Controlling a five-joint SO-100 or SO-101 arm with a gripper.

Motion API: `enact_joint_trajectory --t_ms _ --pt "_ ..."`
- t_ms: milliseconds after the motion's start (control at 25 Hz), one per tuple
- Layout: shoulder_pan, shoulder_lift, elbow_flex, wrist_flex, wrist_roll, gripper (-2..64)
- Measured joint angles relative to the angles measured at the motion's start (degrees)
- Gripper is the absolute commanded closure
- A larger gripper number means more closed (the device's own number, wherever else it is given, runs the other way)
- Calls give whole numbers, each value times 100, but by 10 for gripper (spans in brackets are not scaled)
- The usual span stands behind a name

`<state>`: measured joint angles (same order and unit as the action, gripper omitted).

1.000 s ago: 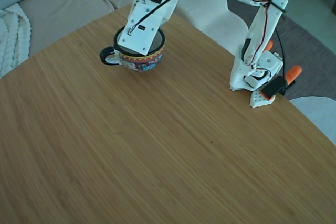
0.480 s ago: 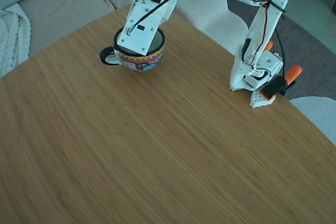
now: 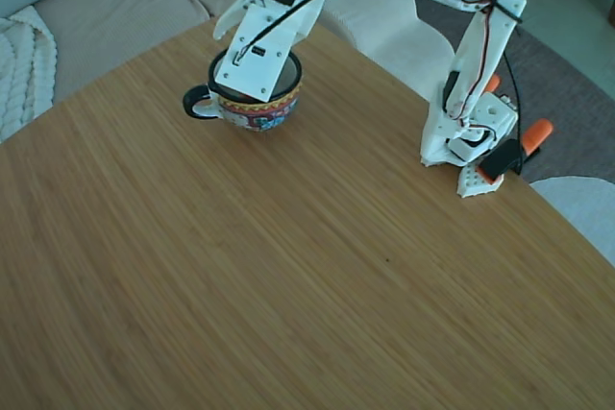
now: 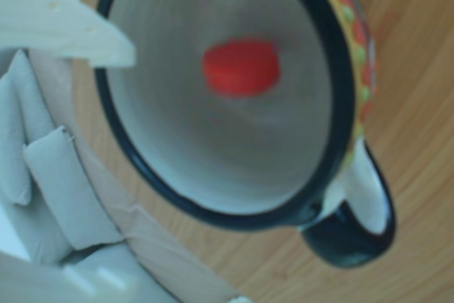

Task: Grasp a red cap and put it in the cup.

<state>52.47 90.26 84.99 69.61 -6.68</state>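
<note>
The cup, with its black handle and patterned band, stands at the far side of the wooden table. My gripper hangs right over its mouth and covers most of the opening in the fixed view. The jaws are spread, with one finger swung out to the left. Looking down in the other view, the red cap lies, blurred, inside the cup on its white bottom. One white finger shows at the upper left, clear of the cap. Nothing is held between the fingers.
The arm's base is clamped at the table's right edge with orange clamp handles. A beige sofa lies beyond the far edge and a white chair stands behind the cup. The wooden table stretches toward the camera.
The gripper's left finger has swung outward, opening the gripper above the cup. The arm and cup have stayed in place.
</note>
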Motion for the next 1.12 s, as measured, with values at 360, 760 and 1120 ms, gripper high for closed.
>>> enact_joint_trajectory --t_ms 360,760,1120 --pt "-18 0 0 0 0 253" --pt "-1125 1055 0 281 9 254" --pt "-2514 2057 0 1002 193 254"
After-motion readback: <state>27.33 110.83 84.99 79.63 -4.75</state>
